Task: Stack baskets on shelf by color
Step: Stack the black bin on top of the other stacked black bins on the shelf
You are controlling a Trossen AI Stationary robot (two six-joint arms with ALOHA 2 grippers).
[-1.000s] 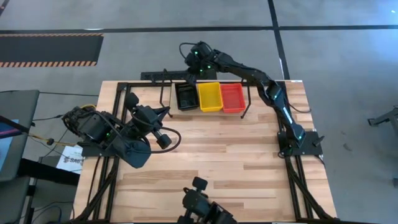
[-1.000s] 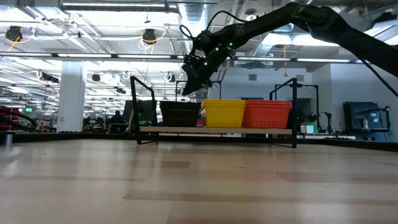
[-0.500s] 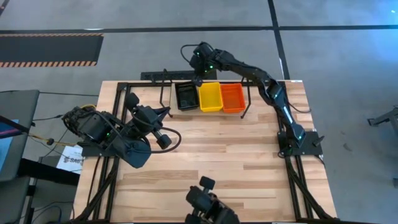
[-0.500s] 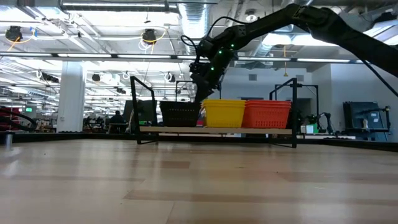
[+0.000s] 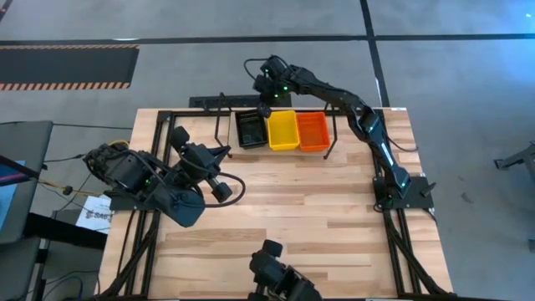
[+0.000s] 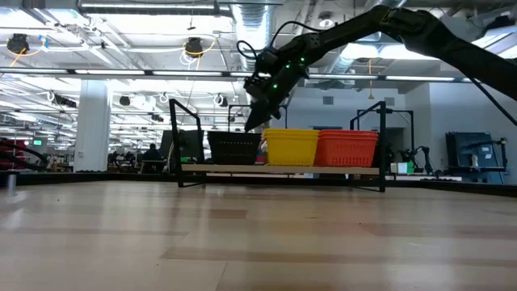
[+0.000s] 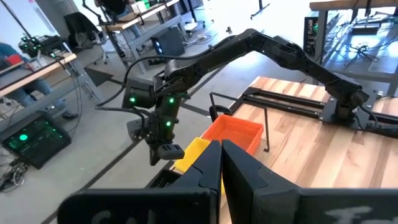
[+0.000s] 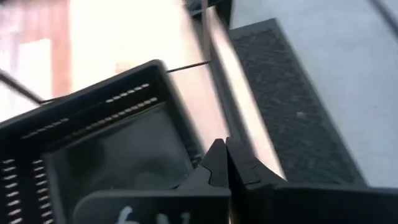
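From above, the shelf stands at the far edge of the bench, near its middle, carrying three stacks of baskets side by side: black baskets, yellow baskets and red baskets, each touching its neighbour. The right gripper hangs over the far edge just behind the seam between black and yellow, fingers pressed together and holding nothing. The left gripper waits near the left edge, also closed and empty. From bench height, the right gripper hovers just above the black stack, clear of its rim, with the yellow and red stacks beside it on the rack. The left wrist view shows its own fingers closed together, the right arm beyond. The right wrist view looks down on a black basket past shut fingers
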